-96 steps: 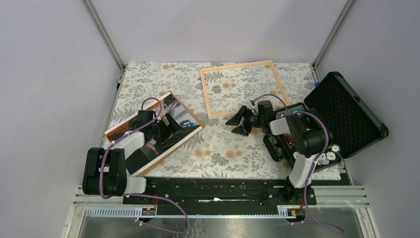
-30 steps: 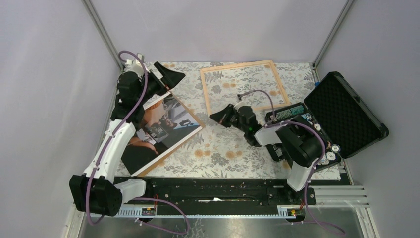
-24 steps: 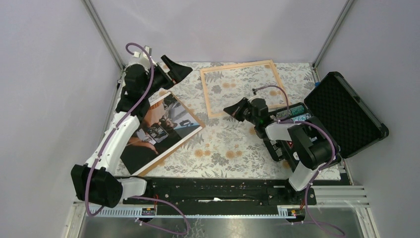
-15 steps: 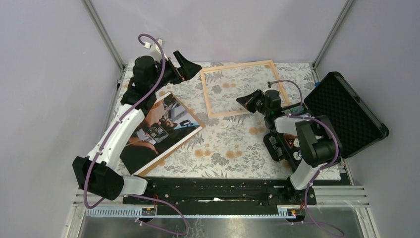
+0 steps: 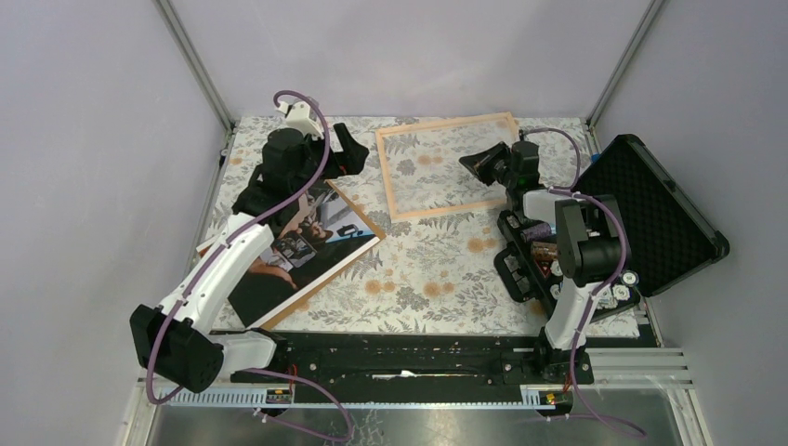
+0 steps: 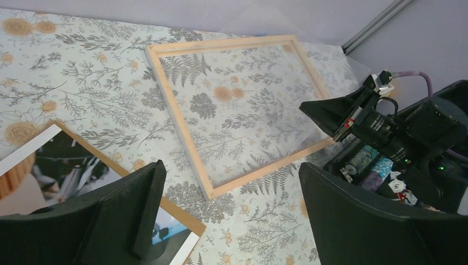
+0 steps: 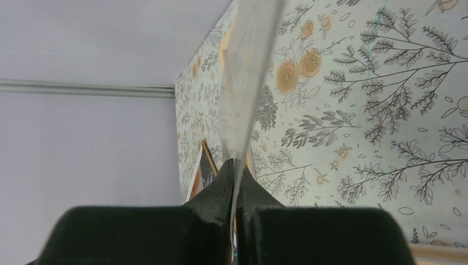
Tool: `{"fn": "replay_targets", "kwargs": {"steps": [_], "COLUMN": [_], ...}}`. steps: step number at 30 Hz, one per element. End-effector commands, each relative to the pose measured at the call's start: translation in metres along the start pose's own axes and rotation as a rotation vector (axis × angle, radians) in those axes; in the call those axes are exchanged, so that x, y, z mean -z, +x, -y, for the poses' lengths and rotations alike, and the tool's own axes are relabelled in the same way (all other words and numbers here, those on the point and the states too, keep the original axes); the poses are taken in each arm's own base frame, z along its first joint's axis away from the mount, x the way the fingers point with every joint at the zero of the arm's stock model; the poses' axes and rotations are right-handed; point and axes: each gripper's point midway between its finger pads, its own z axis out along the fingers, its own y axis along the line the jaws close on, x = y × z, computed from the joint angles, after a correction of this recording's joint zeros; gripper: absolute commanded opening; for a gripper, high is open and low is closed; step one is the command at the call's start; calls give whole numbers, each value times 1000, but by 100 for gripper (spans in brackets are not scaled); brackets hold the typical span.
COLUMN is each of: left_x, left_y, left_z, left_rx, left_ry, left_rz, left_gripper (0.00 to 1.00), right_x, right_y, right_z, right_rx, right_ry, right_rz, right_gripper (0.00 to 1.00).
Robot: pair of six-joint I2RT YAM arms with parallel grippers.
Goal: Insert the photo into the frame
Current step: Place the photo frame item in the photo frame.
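Floral desk: left pincer, jaws apart, leaving photo, swinging toward frame. Right pincer, upper right, clamping what seems clear pane, opening frame for photo.

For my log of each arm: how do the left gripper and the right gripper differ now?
The left gripper is open and holds nothing; the right gripper is shut on the edge of a thin clear sheet. The left gripper hangs between the photo and the frame; the right gripper is over the frame's right part. Both have black fingers.
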Motion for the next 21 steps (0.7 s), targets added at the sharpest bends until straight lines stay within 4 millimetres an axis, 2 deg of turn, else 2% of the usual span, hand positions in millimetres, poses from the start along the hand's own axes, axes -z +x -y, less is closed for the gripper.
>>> {"fn": "replay_targets", "kwargs": {"steps": [1,7,21], "left_x": [-7,-15,-20], "left_y": [-4,9,22], "left_z": [-7,-5,5], "left_rx": [-44,-32,-49], "left_ry": [-57,-60,-56], "left_rz": [42,6,-26], "left_gripper": [99,99,99], "right_x": [-14,-20,1], "right_y": [-25,-37,-52], "right_z": [-22,-13,8], "right_rx": [45,30,-69], "right_ry": [-63,-50,-36], "right_rz": [42,74,212], "right_gripper": [0,0,0]}}
